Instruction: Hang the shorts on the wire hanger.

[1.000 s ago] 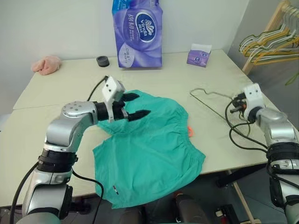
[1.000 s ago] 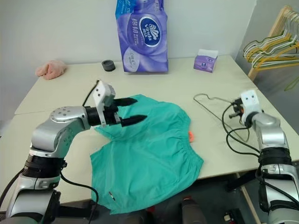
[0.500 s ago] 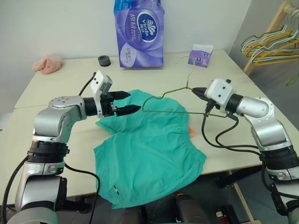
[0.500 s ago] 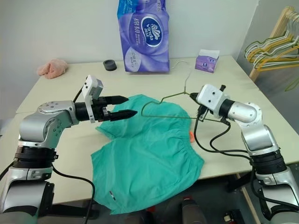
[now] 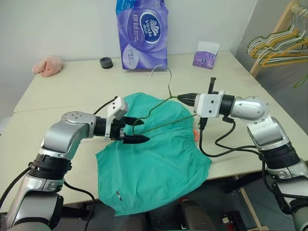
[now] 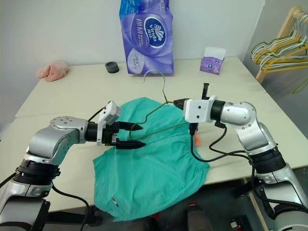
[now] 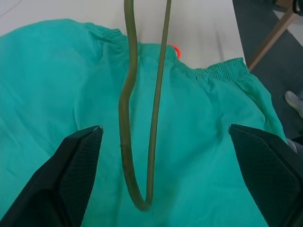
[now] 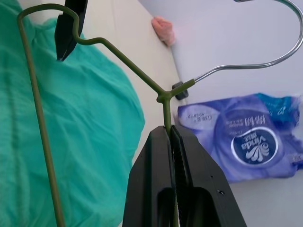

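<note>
The shorts (image 5: 154, 154) lie on the table's (image 5: 62, 86) near edge, the hanger (image 5: 159, 108) held above them by the right gripper, with tissue pack (image 5: 141, 33) far behind and cloth (image 5: 47, 66) far left.

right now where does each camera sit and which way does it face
Head views (left and right eye, one scene): on the head, facing forward and down at the beige table; both arms show, the left gripper open, the right gripper shut on the thin olive-green wire hanger above the teal-green fabric shorts.
Left wrist view: looks along its own spread fingers at the hanger's end loop over the shorts.
Right wrist view: looks along its shut fingers to the purple tissue pack.
Shared: hanger and shorts.
</note>
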`<state>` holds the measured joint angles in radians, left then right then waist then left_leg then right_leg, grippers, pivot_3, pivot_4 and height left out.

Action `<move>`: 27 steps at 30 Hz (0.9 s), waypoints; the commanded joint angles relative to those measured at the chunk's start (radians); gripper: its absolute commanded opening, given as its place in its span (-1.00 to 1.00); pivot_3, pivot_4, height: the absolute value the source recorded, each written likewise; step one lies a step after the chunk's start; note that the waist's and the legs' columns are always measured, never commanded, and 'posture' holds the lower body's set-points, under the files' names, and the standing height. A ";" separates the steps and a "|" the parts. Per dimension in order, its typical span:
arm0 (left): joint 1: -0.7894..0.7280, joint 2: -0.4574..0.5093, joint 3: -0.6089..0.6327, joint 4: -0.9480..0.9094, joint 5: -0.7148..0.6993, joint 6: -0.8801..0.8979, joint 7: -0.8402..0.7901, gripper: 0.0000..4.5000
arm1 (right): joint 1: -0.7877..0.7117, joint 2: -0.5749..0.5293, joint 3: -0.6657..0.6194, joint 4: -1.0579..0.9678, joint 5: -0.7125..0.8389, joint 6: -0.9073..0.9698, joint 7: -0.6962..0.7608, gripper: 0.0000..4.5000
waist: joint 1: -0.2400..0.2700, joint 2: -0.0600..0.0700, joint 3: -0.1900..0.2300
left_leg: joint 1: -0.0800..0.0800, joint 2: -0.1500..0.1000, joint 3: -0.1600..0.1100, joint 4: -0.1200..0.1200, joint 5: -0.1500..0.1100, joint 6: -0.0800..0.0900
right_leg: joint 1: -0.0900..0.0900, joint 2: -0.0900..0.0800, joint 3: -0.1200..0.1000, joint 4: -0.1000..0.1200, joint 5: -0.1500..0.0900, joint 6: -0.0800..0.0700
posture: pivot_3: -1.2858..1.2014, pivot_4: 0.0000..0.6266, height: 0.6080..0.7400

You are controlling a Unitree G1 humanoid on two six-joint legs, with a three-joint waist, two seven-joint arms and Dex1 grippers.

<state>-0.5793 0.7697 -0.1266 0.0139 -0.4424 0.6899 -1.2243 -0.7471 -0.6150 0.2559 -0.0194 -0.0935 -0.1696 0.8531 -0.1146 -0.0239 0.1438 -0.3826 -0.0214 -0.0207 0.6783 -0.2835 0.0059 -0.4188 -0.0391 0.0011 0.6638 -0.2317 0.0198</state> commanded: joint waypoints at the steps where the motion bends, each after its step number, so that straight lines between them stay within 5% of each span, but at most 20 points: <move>1: -0.002 0.001 0.005 -0.005 0.011 -0.016 0.005 0.73 | -0.022 0.006 -0.032 -0.042 0.029 -0.006 0.008 -1.00 | 0.001 0.000 0.000 | 0.000 0.000 0.000 0.000 0.000 0.000 | 0.000 0.000 0.000 0.000 0.000 0.000 | -0.12 -0.66 1.00; 13: 0.012 -0.021 0.000 -0.011 0.018 -0.032 0.005 -0.96 | 0.000 0.007 -0.040 -0.077 0.042 0.010 0.011 -1.00 | 0.000 0.000 0.000 | 0.000 0.000 0.000 0.000 0.000 0.000 | 0.000 0.000 0.000 0.000 0.000 0.000 | -0.13 -0.64 1.00; 20: 0.019 -0.025 0.004 -0.011 0.026 -0.039 0.009 -0.99 | 0.039 -0.024 -0.036 -0.105 0.053 0.000 0.045 -1.00 | 0.000 0.000 0.000 | 0.000 0.000 0.000 0.000 0.000 0.000 | 0.000 0.000 0.000 0.000 0.000 0.000 | -0.13 -0.64 1.00; 27: 0.026 -0.022 0.007 -0.022 0.038 -0.044 0.023 -1.00 | 0.110 -0.082 -0.075 -0.192 0.110 0.099 0.103 -0.04 | 0.002 0.000 0.000 | 0.000 0.000 0.000 0.000 0.000 0.000 | 0.000 0.000 0.000 0.000 0.000 0.000 | -0.13 -0.64 1.00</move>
<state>-0.5489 0.7419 -0.1319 0.0150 -0.4070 0.6654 -1.2084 -0.6385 -0.6767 0.2223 -0.1654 -0.0152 -0.0954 0.9381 -0.1122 -0.0239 0.1439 -0.3830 -0.0215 -0.0204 0.6786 -0.2836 0.0060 -0.4189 -0.0394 0.0012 0.6637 -0.2317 0.0198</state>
